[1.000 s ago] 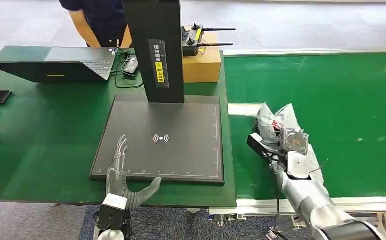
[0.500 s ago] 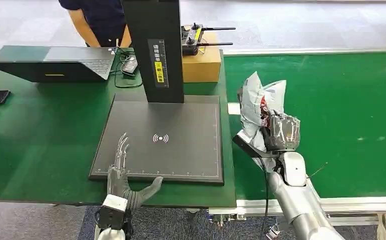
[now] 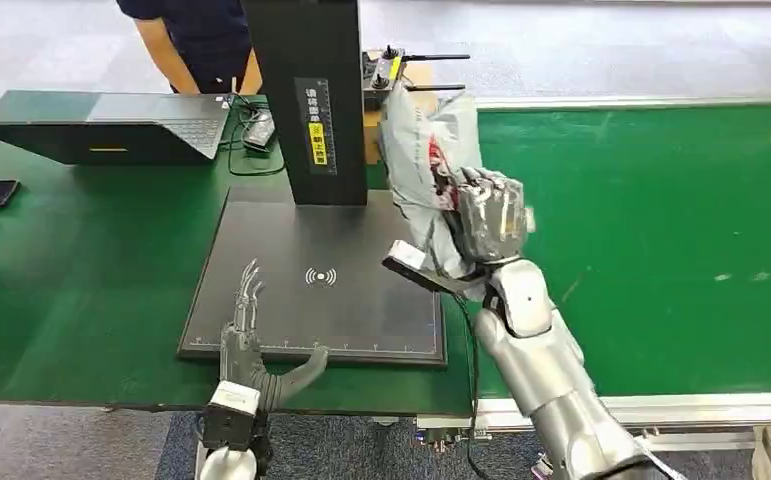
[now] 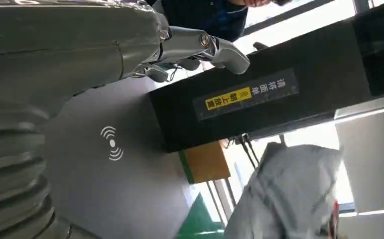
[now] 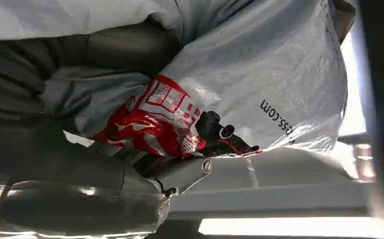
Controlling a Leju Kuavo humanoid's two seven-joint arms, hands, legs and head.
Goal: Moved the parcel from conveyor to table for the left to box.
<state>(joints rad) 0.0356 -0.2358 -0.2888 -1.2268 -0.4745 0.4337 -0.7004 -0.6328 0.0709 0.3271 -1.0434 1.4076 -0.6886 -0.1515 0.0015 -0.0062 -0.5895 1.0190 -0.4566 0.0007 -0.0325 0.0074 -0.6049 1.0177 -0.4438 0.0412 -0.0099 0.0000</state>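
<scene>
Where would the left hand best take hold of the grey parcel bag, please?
Probably the upper half of the grey parcel bag, which stands free above the right hand gripping its lower part. The left hand, open by the scanner plate, should approach from the plate side.

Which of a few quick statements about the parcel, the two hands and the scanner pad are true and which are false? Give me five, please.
1. The right hand holds the grey parcel up in the air. True.
2. The parcel lies flat on the green conveyor belt. False: it is lifted, over the right edge of the dark scanner pad.
3. The left hand holds nothing, its fingers apart at the pad's near edge. True.
4. The parcel is a brown cardboard box. False: it is a soft grey plastic mailer with red print; the brown box sits behind the black column.
5. The laptop sits on the conveyor. False: it is on the table, far left.
</scene>
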